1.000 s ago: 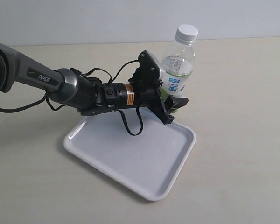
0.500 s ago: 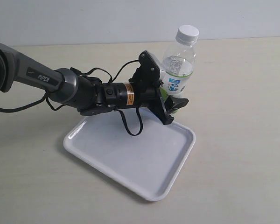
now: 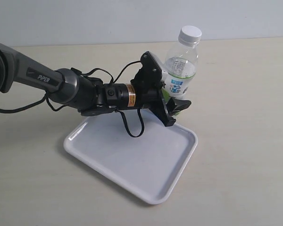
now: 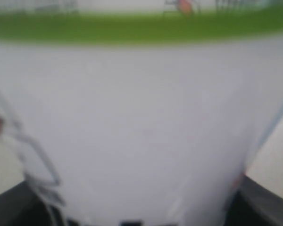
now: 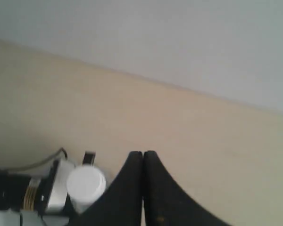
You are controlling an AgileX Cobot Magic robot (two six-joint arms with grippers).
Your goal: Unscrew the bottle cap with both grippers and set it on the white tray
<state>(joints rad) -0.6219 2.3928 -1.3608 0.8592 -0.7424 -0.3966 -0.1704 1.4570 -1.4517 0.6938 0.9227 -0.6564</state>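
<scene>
The clear bottle [image 3: 180,69] with its lime label leans slightly beyond the far edge of the white tray [image 3: 132,160]. The white bottle cap [image 3: 189,34] sits on its neck. My left gripper [image 3: 173,104], on the arm with the orange band, is shut on the bottle's lower body and hides its base. In the left wrist view the blurred label [image 4: 141,122] fills the picture, with a dark finger [image 4: 269,203] at its side. My right gripper [image 5: 143,155] is shut and empty, high above the table, with the cap [image 5: 86,183] below and beside it. The exterior view does not show the right gripper.
The grey "PiPER" arm [image 3: 42,80] reaches in from the left, above the tray's far-left part, and a black cable [image 3: 132,127] loops under it. Beige tabletop [image 3: 240,122] lies to the right of the bottle and tray.
</scene>
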